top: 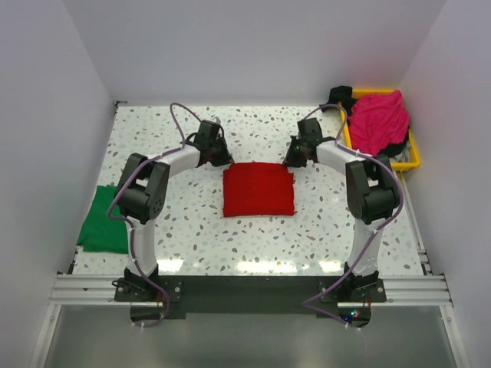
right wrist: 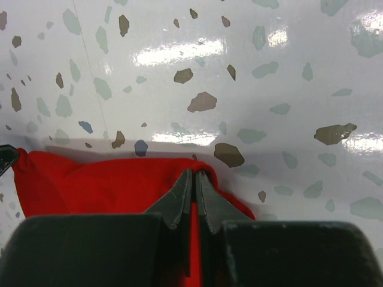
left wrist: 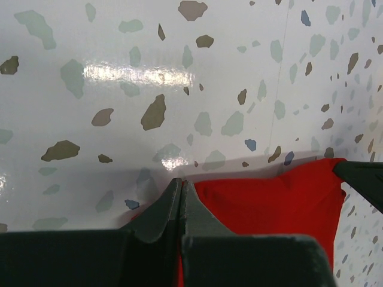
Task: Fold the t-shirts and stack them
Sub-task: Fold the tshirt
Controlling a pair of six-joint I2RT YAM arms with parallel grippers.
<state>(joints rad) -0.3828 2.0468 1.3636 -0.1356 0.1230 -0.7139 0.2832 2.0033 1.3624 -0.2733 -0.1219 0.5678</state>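
Top external view: left hand and right hand each pinch shut on a far corner of the red t-shirt, mid-bench.

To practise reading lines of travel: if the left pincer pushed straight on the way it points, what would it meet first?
Most likely the speckled table. The left pincer, shut on the red t-shirt at its corner, points down at the surface just beyond the cloth, though depth is unclear.

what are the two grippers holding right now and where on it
Both hold the folded red t-shirt: the left gripper pinches its far left corner, the right gripper its far right corner.
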